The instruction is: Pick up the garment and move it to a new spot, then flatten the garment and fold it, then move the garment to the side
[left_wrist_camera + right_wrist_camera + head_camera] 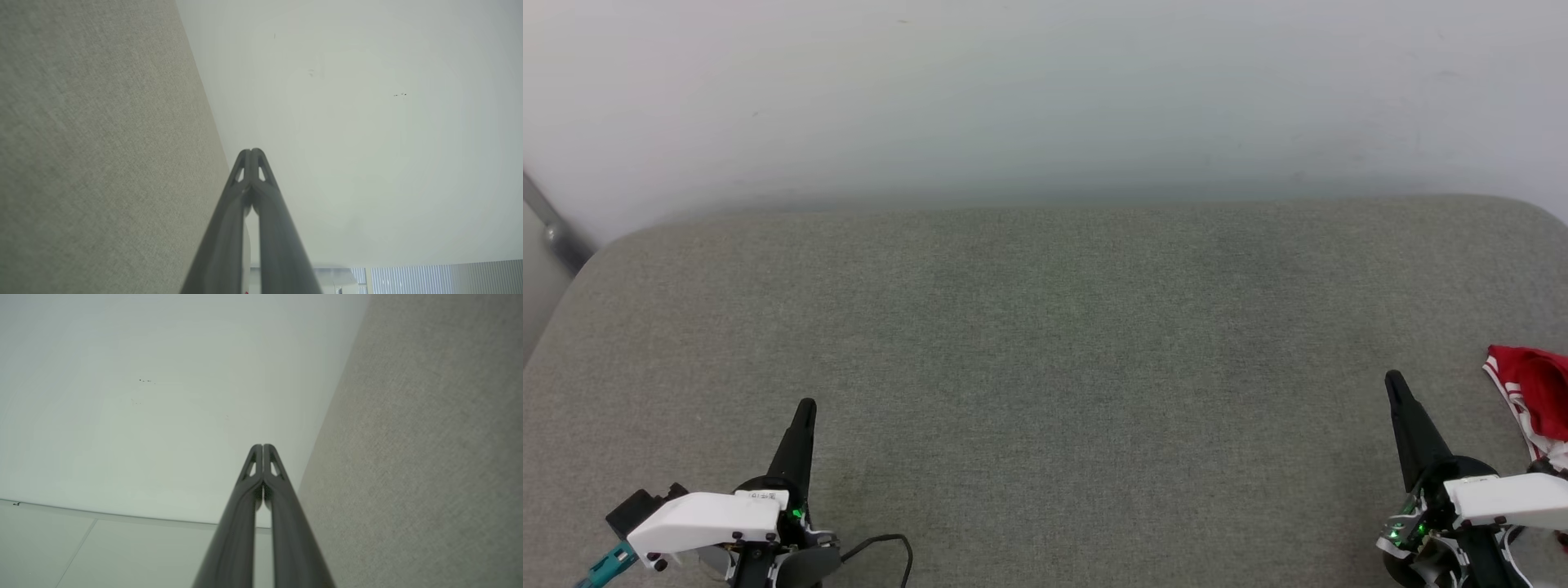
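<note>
A bunched bit of the red garment (1535,396), with red-white striped trim, lies at the far right edge of the head view; most of it is cut off by the frame. My right gripper (1395,380) stands just left of it, apart from it, fingers pressed together and holding nothing. At the lower left my left gripper (806,407) is shut too, far from the cloth. In the wrist views the left gripper (252,152) and the right gripper (262,447) each show their two tips touching, with the grey cushion beside them.
A wide grey fabric cushion (1045,343) spreads before me, with rounded back corners. Behind it rises a plain white wall (1045,98). A grey metal bar (551,229) slants at the far left. A black cable (882,543) loops by my left wrist.
</note>
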Controlling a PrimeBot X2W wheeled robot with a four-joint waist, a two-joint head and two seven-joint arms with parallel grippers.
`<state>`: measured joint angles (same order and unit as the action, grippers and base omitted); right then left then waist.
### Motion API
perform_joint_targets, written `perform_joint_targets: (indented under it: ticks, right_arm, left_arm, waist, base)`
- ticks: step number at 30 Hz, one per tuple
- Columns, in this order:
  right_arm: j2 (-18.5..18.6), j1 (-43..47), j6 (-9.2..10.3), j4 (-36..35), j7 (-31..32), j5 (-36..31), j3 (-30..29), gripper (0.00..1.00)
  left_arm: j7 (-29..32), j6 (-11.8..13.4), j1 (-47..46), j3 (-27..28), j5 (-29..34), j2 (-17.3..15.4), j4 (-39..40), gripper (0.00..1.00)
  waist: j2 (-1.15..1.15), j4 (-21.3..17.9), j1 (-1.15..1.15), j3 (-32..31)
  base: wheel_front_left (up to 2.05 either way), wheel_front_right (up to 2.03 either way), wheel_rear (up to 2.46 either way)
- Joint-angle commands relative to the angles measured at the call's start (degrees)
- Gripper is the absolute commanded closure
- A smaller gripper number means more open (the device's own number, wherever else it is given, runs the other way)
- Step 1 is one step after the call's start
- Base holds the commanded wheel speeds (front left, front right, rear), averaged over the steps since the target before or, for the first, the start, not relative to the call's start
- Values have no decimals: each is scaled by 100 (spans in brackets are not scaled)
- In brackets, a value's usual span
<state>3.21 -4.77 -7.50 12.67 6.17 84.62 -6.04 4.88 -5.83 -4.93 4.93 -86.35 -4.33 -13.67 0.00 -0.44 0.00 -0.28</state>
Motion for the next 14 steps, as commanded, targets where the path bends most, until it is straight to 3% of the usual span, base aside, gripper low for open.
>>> perform_joint_targets:
  ticks: [1,14]
  right_arm:
    - [-27,-108,1,4,14,105,-12,100]
    - [-41,-157,2,121,39,635,-47,100]
  left_arm:
    - [28,-42,-86,45,-70,32,-4,100]
    - [159,-155,-151,155,-488,128,-34,100]
  waist:
    - [0,2,0,2]
    - [0,33,0,34]
  base:
    - [0,0,0]
    - [0,0,0]
